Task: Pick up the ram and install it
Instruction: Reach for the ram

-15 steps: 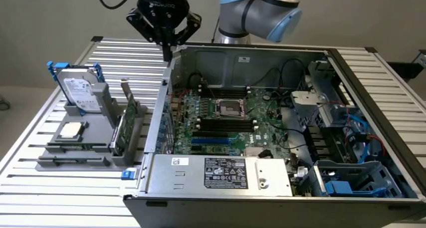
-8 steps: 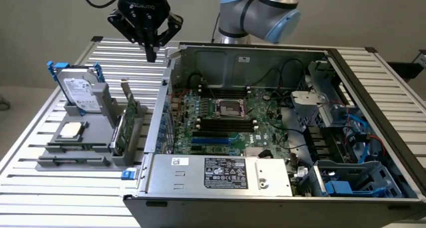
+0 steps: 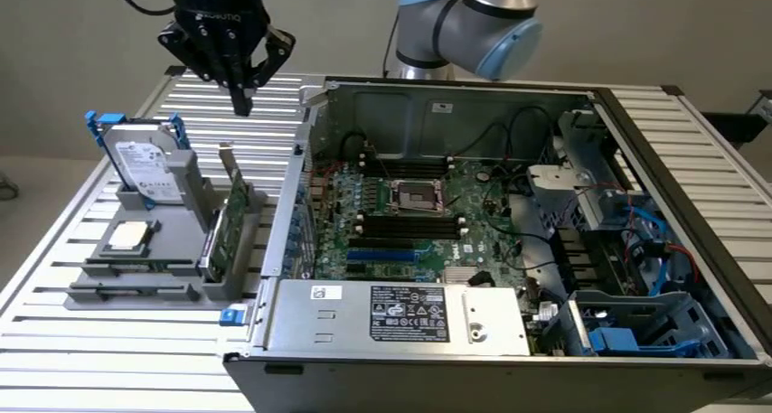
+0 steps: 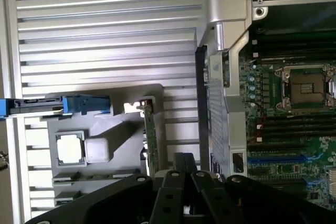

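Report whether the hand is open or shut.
Shut and empty: in the exterior view the hand hangs above the slatted table, its fingertips pressed to a point with nothing between them.

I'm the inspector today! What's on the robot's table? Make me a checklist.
Surface: slatted metal table, holding a gray holder and an open computer case.
Job's things: ram seems to lie flat in the holder's front slots, hard to tell; black memory slots on the motherboard look unfilled.
Clutter: hard drive, processor chip, upright expansion card, all in the holder.
Gripper: shut, holding nothing, hovering above the table near the hard drive.
Cables: black cables and blue cables inside the case.
Surroundings: plain wall.
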Robot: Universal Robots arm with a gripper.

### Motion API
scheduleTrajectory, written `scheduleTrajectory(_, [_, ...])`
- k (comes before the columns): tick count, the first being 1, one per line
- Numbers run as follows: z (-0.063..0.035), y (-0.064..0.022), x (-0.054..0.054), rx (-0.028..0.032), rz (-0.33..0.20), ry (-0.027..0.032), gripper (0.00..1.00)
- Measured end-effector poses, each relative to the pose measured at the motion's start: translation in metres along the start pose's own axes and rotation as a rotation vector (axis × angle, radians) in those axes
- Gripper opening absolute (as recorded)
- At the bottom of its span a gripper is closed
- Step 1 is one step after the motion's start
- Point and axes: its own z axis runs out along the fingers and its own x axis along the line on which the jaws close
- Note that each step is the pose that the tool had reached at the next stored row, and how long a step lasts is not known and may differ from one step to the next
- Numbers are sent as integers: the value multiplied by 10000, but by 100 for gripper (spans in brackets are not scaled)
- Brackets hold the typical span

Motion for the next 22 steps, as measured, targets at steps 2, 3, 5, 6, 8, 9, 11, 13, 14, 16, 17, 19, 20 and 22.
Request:
scheduleTrajectory(2, [12,-7,91,-7,-6,-108,11])
scheduleTrajectory(3, [17,-11,135,-11,-10,-165,11])
scheduleTrajectory(5, [26,-18,228,-19,-15,-282,11])
scheduleTrajectory(6, [30,-21,274,-22,-17,-323,11])
scheduleTrajectory(8, [36,-28,363,-25,-20,-360,11])
scheduleTrajectory(9, [38,-31,408,-26,-20,-371,11])
scheduleTrajectory(11, [44,-38,499,-27,-21,-385,11])
scheduleTrajectory(13, [51,-48,588,-27,-22,-388,11])
scheduleTrajectory(14, [54,-53,633,-27,-21,-388,11])
scheduleTrajectory(16, [60,-64,722,-26,-33,-386,11])
scheduleTrajectory(17, [64,-68,758,-26,-52,-386,11])
scheduleTrajectory(19, [69,-75,812,-25,-113,-384,11])
scheduleTrajectory(20, [71,-78,830,-24,-157,-381,11])
scheduleTrajectory(22, [73,-86,851,-21,-288,-374,11])
